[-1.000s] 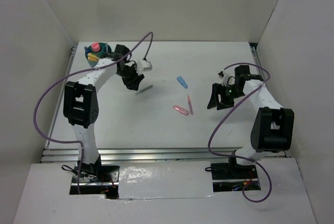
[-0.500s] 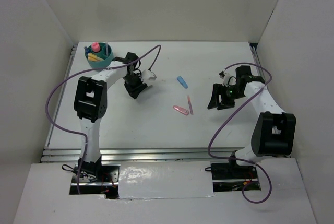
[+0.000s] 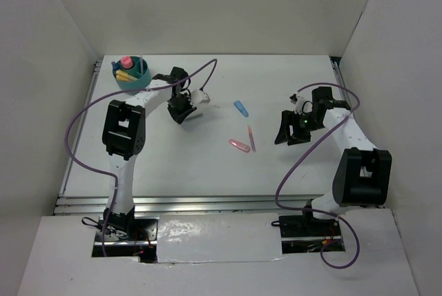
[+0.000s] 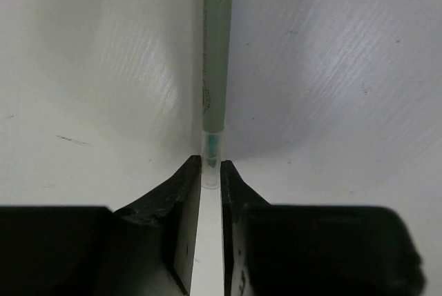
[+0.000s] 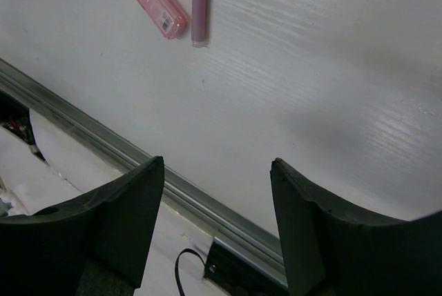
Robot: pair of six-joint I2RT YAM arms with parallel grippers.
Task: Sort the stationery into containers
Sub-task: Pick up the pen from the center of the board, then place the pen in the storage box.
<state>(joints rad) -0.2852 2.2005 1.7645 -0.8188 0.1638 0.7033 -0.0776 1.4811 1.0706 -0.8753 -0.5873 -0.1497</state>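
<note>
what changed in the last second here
The left end effector shifted slightly right to the grey-green pen and closed on its tip. The left arm's elbow swung right, uncovering the teal tub. The right end effector, open, the pink clip and the blue piece stayed put.

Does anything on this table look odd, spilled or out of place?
Nothing is spilled or broken. One oddity: the left claw pinches a thin pen by its very tip. A blue piece, pink clip and pink pen lie loose mid-table.
</note>
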